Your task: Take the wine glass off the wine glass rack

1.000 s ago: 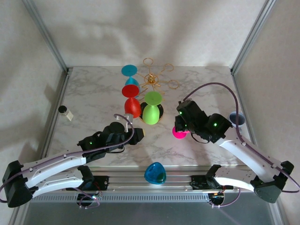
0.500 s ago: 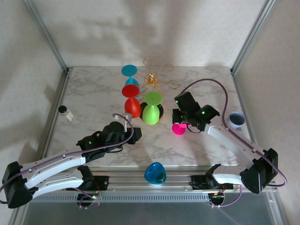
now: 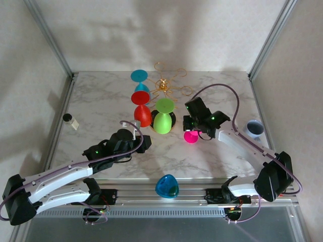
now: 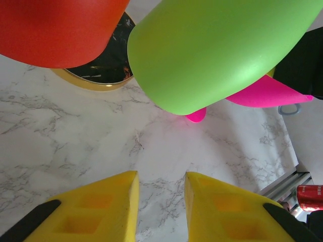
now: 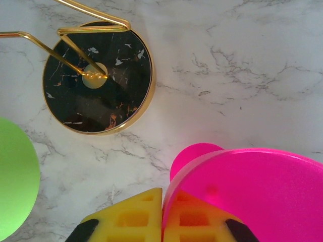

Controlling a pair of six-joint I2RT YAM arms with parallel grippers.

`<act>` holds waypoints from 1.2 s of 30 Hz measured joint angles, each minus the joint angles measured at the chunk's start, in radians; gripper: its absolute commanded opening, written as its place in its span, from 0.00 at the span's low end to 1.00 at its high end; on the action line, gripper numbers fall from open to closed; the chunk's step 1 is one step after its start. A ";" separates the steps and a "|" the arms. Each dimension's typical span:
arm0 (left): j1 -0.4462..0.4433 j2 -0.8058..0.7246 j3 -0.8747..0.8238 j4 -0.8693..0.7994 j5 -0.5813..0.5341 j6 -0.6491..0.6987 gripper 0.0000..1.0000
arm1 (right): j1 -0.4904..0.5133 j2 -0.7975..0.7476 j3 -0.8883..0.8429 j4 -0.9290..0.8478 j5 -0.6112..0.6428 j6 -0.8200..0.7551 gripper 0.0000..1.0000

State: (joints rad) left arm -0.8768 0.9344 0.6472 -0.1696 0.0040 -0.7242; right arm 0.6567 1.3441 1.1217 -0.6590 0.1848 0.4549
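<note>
Right wrist view: the right fingers (image 5: 132,218) are clenched flat together. The thin edge of the pink wine glass (image 5: 252,186) runs into the seam between them, so I judge they pinch its wall. That glass hangs over the bare marble counter (image 5: 227,75), just beside the round black base of the wine glass rack (image 5: 116,91). It touches neither the base nor the gold wire arms.

In the left wrist view the left fingers (image 4: 101,201) stand apart, released, with nothing between them. They sit well above the counter and point at the green wine glass (image 4: 217,50). It hangs bowl-down from the rack, and the red wine glass (image 4: 55,30) hangs beside it on the left. From above, the green foot sits over its bowl close to the rack's central post.

These glasses look like moulded plastic, so probably light, stiff and not brittle, but smooth and apt to slip in a shallow pinch. The bowl is wide for the fingers, so the stem or the rim wall looks like the better place to take hold. A hanging glass likely has to slide out along its wire loop rather than lift straight up. The rack seems slight, and a crooked pull could drag or tip it.
</note>
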 measured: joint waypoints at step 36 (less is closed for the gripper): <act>0.043 0.016 0.000 0.016 0.046 0.015 0.30 | -0.005 0.093 0.003 0.061 -0.003 -0.003 0.03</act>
State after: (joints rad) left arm -0.8337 0.9508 0.6472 -0.1539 0.0502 -0.7094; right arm 0.6521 1.4372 1.1252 -0.5980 0.1818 0.4522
